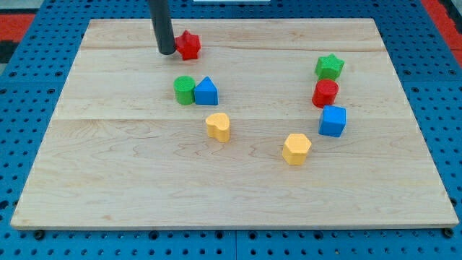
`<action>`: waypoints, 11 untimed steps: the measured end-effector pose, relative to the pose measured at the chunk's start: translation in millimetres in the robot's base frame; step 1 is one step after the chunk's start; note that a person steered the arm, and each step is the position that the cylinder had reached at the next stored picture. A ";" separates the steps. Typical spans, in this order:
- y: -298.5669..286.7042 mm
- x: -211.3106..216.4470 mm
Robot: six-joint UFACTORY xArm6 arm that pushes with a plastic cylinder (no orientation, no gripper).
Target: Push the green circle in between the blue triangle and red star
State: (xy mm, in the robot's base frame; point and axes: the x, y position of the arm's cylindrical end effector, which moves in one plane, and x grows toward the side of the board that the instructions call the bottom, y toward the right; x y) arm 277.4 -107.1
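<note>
The green circle (pixel 185 89) sits left of centre on the wooden board, touching the left side of the blue triangle (pixel 206 92). The red star (pixel 188 45) lies above them near the view's top. My tip (pixel 167 52) rests on the board right at the red star's left side, above and slightly left of the green circle.
A yellow heart (pixel 218 126) lies below the blue triangle. A yellow hexagon (pixel 297 149) is right of centre. On the right stand a green star (pixel 329 67), a red circle (pixel 325 93) and a blue cube (pixel 333 120). The wooden board (pixel 108 166) lies on a blue pegboard.
</note>
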 end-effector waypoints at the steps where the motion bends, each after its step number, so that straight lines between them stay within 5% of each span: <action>1: 31.6 7.0; 6: -22.7 126.9; 11: 27.5 92.3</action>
State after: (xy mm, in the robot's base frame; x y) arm 369.8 -79.6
